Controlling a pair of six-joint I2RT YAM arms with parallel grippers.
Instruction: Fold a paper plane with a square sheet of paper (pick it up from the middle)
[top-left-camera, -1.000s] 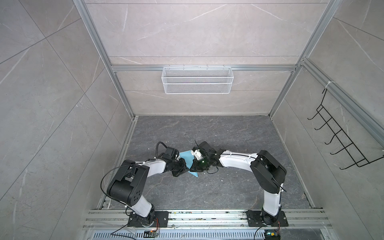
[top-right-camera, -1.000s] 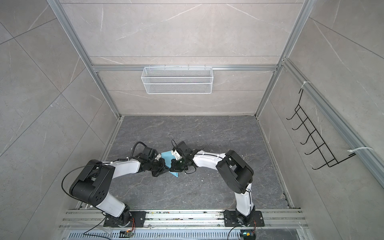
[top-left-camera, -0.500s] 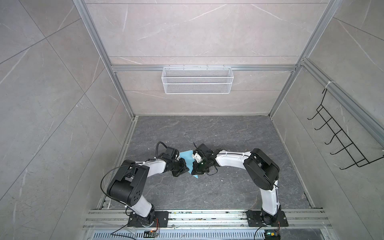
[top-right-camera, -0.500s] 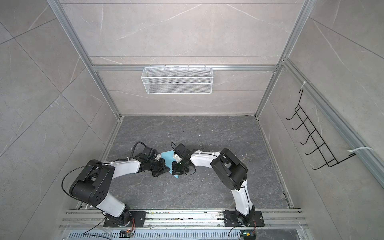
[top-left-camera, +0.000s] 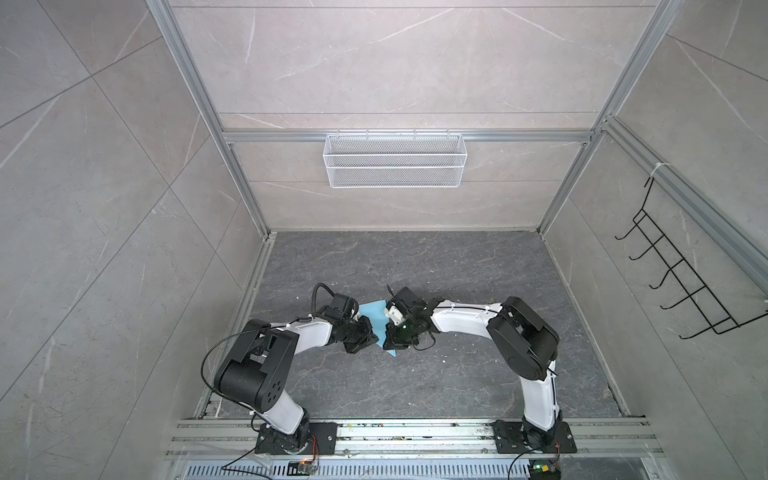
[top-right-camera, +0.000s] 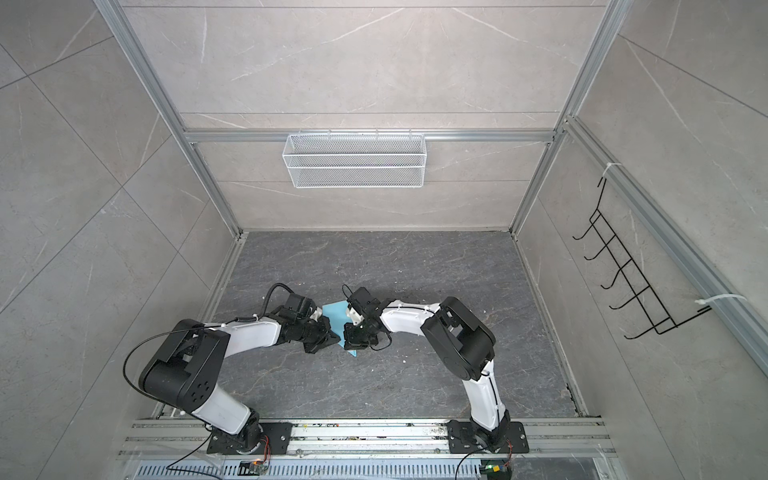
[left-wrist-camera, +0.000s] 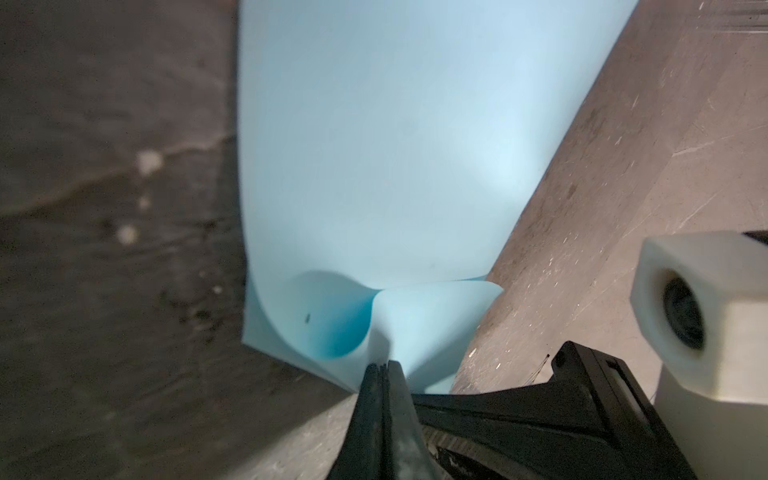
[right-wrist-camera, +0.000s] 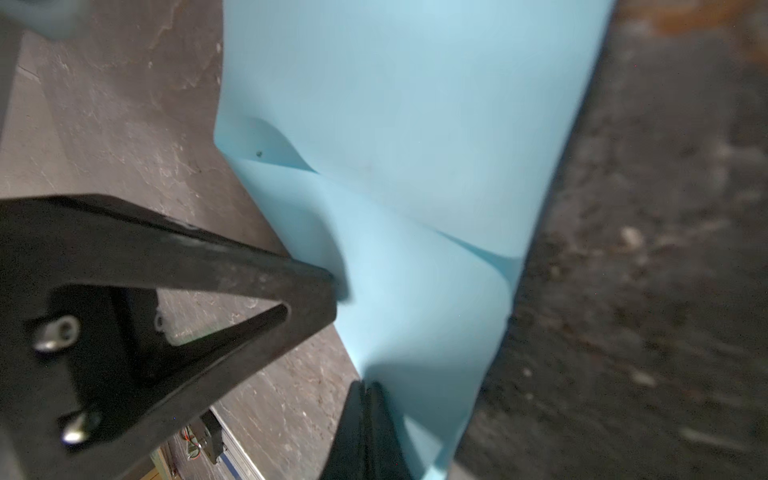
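Rail (top-left-camera: 415, 432) at 6 o'clock carries both arm bases, and the arms reach in and meet just short of mid-floor. The left gripper (top-left-camera: 371, 337) comes in from 9 o'clock with jaws pressed together on an edge of the square sheet of paper (top-left-camera: 371, 312). The left wrist view shows the pinch and the sheet (left-wrist-camera: 395, 145) buckling into a small loop at the fingertips (left-wrist-camera: 376, 382). The right gripper (top-left-camera: 390, 341) comes in from 3 o'clock, also clamped on the sheet (right-wrist-camera: 415, 104), just beside the left one. The light-blue sheet is curled, not flat. Most of it shows at 12 o'clock of the grippers, with one corner poking out at 6 o'clock over the grey floor (top-left-camera: 457, 266). Can't tell whether it touches the floor. A white mesh basket (top-left-camera: 395, 166) hangs on the far wall at 12 o'clock, and a black hook rack (top-left-camera: 681, 282) on the wall at 3 o'clock.
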